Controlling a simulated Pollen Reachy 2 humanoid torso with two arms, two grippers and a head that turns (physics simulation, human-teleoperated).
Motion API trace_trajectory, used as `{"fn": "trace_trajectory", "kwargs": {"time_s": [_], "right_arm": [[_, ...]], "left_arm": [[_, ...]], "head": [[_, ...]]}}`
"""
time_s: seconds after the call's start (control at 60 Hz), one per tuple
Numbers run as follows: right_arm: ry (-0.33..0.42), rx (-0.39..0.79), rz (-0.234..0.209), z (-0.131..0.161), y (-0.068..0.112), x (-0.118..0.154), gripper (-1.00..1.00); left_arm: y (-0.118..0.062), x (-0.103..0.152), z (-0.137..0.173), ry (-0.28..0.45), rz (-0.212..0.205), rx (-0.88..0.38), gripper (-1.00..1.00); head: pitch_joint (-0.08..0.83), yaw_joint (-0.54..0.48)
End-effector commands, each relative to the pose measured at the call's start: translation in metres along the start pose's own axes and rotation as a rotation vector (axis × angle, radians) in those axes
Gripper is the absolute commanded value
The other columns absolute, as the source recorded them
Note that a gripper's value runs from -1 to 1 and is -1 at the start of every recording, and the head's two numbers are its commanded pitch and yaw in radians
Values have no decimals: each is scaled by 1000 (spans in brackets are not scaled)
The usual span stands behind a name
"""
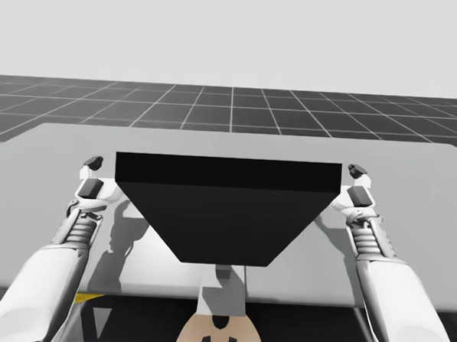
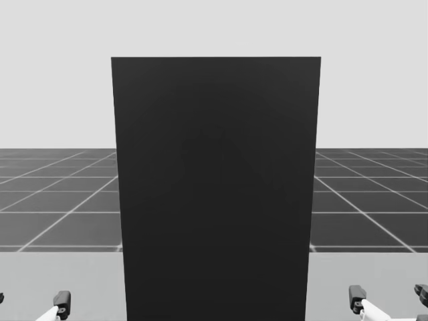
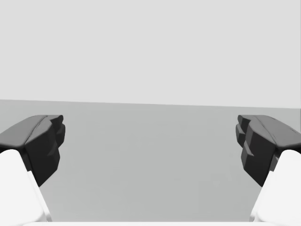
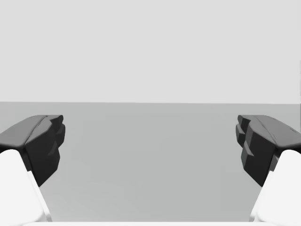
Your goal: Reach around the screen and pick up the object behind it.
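A tall black screen stands upright in the middle of the grey table, and whatever lies behind it is hidden. In the head view the screen blocks the centre. My left gripper hovers beside the screen's left edge, and my right gripper beside its right edge. The left wrist view shows my left gripper open, nothing between its fingers and bare table ahead. My right gripper is open in the same way. Low in the head view are my left gripper and right gripper.
Bare table surface runs along both sides of the screen and out to the far edge. Beyond it lies a dark gridded floor. A small yellow mark sits at the table's near left edge.
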Motion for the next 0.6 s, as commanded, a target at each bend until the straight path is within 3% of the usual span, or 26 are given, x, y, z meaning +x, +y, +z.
{"fn": "trace_trajectory", "kwargs": {"time_s": [0.017,0.067,0.117,0.15,0.2,0.25,0.4,0.45,0.6], "right_arm": [[16,-40,14,5,3,0,-1000],[-16,15,15,6,5,1,-1000],[-15,116,-27,7,9,5,-1000],[-16,145,-18,8,10,6,-1000],[-4,210,-67,9,14,9,-1000],[-14,244,-89,10,18,11,-1000],[-31,347,-67,18,24,20,-1000],[-24,442,-98,25,24,23,-1000],[-69,604,-108,44,22,23,-1000]], "left_arm": [[0,0,0,0,-1,0,-1000],[0,0,0,2,0,-2,-1000],[0,0,0,9,2,-11,-1000],[0,0,0,15,1,-20,-1000],[0,3,0,30,8,-50,-1000],[-1,8,2,36,8,-80,-1000],[-8,24,16,60,8,-219,-1000],[-10,26,23,67,1,-282,-1000],[-7,31,44,77,-44,-453,-1000]], "head": [[15,6],[15,6],[18,5],[19,5],[22,3],[23,2],[31,3],[33,1],[37,1]]}}
